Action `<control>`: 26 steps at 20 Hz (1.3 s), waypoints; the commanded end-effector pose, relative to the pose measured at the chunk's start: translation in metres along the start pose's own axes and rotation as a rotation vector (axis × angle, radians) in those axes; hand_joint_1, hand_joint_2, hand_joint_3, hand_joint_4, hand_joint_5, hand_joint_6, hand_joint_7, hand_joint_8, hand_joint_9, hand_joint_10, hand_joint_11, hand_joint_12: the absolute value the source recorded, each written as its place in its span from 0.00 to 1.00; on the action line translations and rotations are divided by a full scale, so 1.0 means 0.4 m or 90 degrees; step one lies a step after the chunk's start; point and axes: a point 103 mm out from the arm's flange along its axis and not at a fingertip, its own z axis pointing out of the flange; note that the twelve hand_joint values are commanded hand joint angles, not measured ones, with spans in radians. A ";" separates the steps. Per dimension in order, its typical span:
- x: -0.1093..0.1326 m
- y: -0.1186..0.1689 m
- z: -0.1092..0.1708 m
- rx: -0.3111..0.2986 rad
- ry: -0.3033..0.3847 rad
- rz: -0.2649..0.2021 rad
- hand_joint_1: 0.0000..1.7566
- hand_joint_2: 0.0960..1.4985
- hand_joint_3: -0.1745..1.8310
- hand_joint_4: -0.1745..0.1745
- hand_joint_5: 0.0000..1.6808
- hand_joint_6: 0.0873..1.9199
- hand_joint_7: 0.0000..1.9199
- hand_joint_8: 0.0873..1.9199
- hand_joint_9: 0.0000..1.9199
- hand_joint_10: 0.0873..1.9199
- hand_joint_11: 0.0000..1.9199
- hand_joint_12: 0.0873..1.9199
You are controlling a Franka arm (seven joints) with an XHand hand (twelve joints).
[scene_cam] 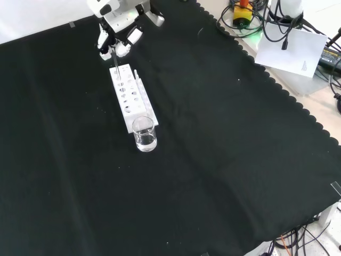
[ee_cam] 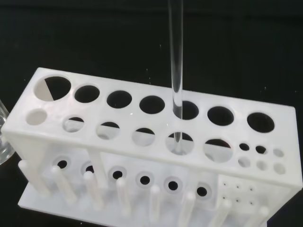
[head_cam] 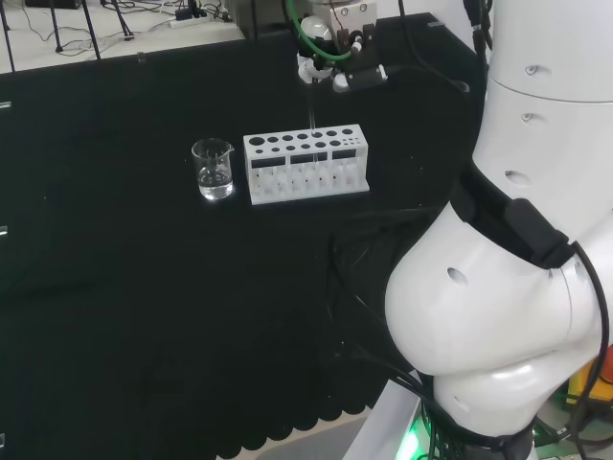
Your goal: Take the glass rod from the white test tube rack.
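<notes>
The white test tube rack (head_cam: 306,165) stands mid-bench, also in the front view (scene_cam: 132,101) and close up in the wrist view (ee_cam: 142,151). A clear glass rod (ee_cam: 176,71) stands upright in a back-row hole, its lower end still below the top plate. In the head view the rod (head_cam: 312,110) rises thinly from the rack to the hand (head_cam: 333,72). The hand (scene_cam: 114,44) hovers above the rack's far end in the front view, fingers curled and pinching the top of the rod (scene_cam: 115,66).
A small glass beaker (head_cam: 213,170) holding some clear liquid stands against the rack's left end in the head view, nearer the camera in the front view (scene_cam: 145,134). The arm's white links (head_cam: 517,240) rise at the right. Cables lie beyond the cloth's scalloped edge (scene_cam: 277,80).
</notes>
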 end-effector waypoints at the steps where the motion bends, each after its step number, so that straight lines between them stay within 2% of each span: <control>1: 0.012 0.012 -0.004 0.003 -0.015 -0.011 0.60 0.83 0.00 0.00 0.41 0.47 0.52 0.55 0.68 0.51 0.74 0.45; 5: 0.020 0.013 0.003 0.021 -0.033 -0.007 0.61 0.82 0.00 0.00 0.41 0.48 0.51 0.55 0.69 0.51 0.75 0.45; 9: 0.029 0.011 0.001 0.008 -0.024 -0.007 0.60 0.81 0.00 0.00 0.38 0.48 0.48 0.52 0.70 0.49 0.77 0.47; 10: 0.035 0.009 0.004 0.010 -0.048 -0.021 0.61 0.80 0.00 0.00 0.40 0.48 0.50 0.52 0.71 0.48 0.79 0.45; 11: 0.044 0.015 0.004 0.004 -0.052 -0.021 0.63 0.80 0.01 0.00 0.44 0.52 0.52 0.52 0.72 0.47 0.82 0.43; 12: 0.048 0.016 0.004 -0.014 -0.047 -0.017 0.66 0.79 0.02 0.00 0.48 0.52 0.53 0.53 0.73 0.47 0.83 0.40; 13: 0.054 0.020 0.002 -0.032 -0.044 -0.018 0.69 0.78 0.01 0.00 0.51 0.48 0.55 0.55 0.74 0.48 0.82 0.37; 15: 0.060 0.023 -0.007 -0.065 -0.039 -0.021 0.72 0.76 0.00 0.00 0.61 0.34 0.57 0.55 0.75 0.52 0.80 0.35; 17: 0.070 0.026 -0.020 -0.080 -0.054 -0.026 0.74 0.74 0.00 0.00 0.69 0.20 0.59 0.54 0.76 0.52 0.80 0.35; 20: 0.065 0.016 -0.055 -0.089 -0.042 -0.016 0.75 0.72 0.00 0.00 0.77 0.05 0.60 0.52 0.78 0.50 0.83 0.34; 23: 0.053 -0.001 -0.093 -0.085 -0.038 -0.005 0.75 0.72 0.00 0.00 0.80 0.00 0.60 0.52 0.79 0.48 0.84 0.32; 26: 0.036 -0.017 -0.134 -0.069 -0.040 0.022 0.75 0.72 0.00 0.00 0.81 0.00 0.60 0.53 0.80 0.47 0.84 0.31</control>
